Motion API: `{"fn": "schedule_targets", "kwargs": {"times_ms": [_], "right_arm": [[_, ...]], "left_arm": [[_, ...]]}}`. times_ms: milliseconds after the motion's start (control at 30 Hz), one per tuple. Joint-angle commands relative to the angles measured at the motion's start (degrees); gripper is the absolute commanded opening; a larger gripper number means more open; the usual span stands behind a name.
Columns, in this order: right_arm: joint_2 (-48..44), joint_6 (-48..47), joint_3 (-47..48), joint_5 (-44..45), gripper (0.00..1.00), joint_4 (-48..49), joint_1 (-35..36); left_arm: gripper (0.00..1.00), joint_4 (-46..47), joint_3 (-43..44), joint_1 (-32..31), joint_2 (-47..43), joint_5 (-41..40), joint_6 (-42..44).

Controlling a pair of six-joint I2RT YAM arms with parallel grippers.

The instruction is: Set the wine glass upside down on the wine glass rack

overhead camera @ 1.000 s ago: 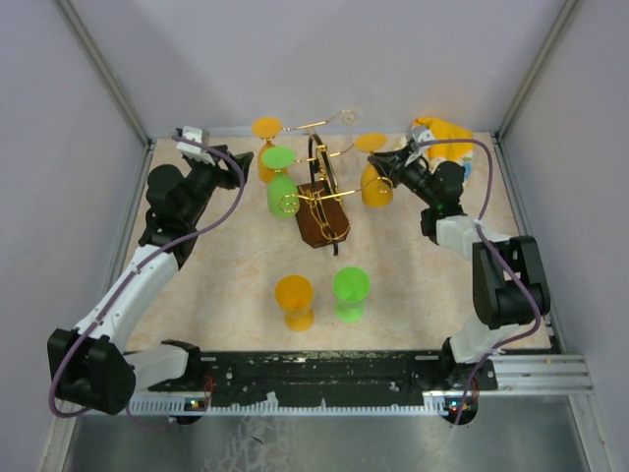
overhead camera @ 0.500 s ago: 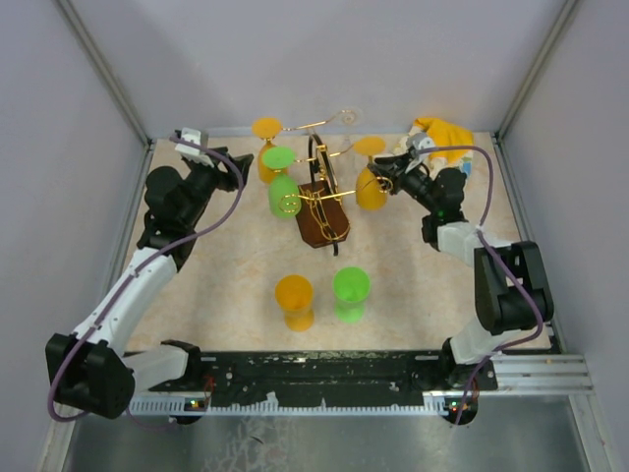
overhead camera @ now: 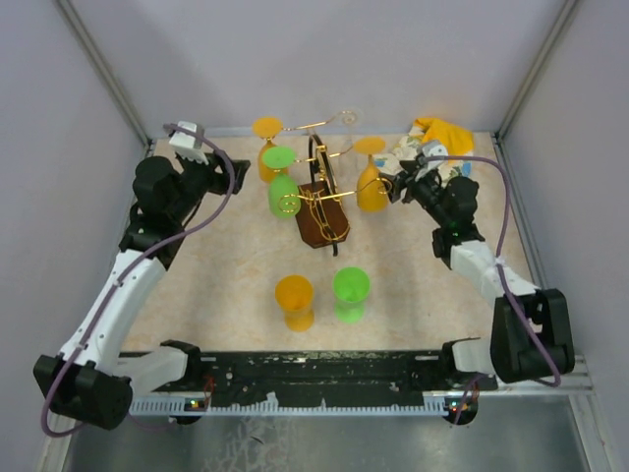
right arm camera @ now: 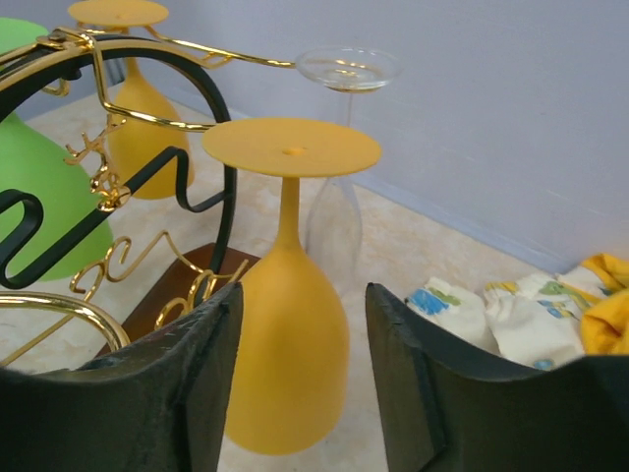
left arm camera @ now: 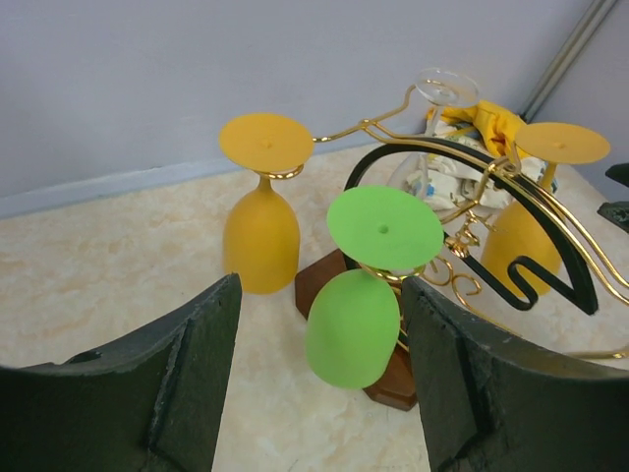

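Status: the gold wire wine glass rack (overhead camera: 320, 224), with a black loop handle and a dark brown square wooden base, is stood mid-bench toward the back wall. An orange plastic wine glass (right arm camera: 285, 344) is hung upside down on the rack's right-hand arm. Its foot is seated in the gold hook, and its bowl hangs just beside the base.

The right fingers (right arm camera: 197, 383) are spread and released. The orange bowl is seen between them, with a gap visible on one side; contact on the other side cannot be told.

The left fingers (left arm camera: 177, 383) are spread wide with nothing held. They are pointed at a green plastic wine glass (left arm camera: 354, 324), hung inverted on the left-hand arm and apart from them.

A second orange wine glass (left arm camera: 260, 236) is hung inverted at rear left, and a clear wine glass (right arm camera: 339, 197) at the rear. One orange glass (overhead camera: 294, 300) and one green glass (overhead camera: 350, 293) are stood on the beige marbled bench (overhead camera: 216, 285) in front of the rack. A yellow and white printed cloth (overhead camera: 437, 133) is bunched in the far right corner.
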Motion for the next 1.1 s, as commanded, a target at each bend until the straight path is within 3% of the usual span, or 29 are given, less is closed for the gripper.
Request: {"fn": "schedule_targets", "kwargs": {"times_ms": [0, 167, 300, 500, 733, 900, 1067], "right_arm": [[-7.2, -2.5, 0.5, 8.7, 0.66, -10.5, 0.4], [-12.4, 0.6, 4.4, 15.7, 0.79, -27.1, 0.4], [-13.9, 6.6, 8.5, 22.2, 0.81, -38.5, 0.4], [-14.3, 10.1, 13.2, 26.3, 0.85, -49.8, 0.4], [-15.4, 11.4, 13.4, 28.5, 0.86, -53.0, 0.4], [-15.1, 11.7, 13.5, 29.3, 0.86, -54.0, 0.4], [-14.9, 11.4, 13.8, 30.6, 0.87, -54.5, 0.4]], "left_arm": [[0.73, -10.8, 4.9, 0.0, -4.4, 2.8, 1.3], [0.81, -24.2, 10.9, -0.2, -5.8, 6.7, 1.1], [0.84, -33.2, 12.8, -0.9, -5.2, 12.9, -0.1], [0.87, -43.6, 12.3, -3.5, -5.6, 14.1, 0.2], [0.86, -50.1, 6.8, -8.3, -8.4, 17.9, -6.5], [0.85, -50.8, 2.4, -13.0, -9.3, 16.3, -10.3], [0.85, -51.4, -0.1, -20.3, -6.6, 9.5, -12.2]]}}
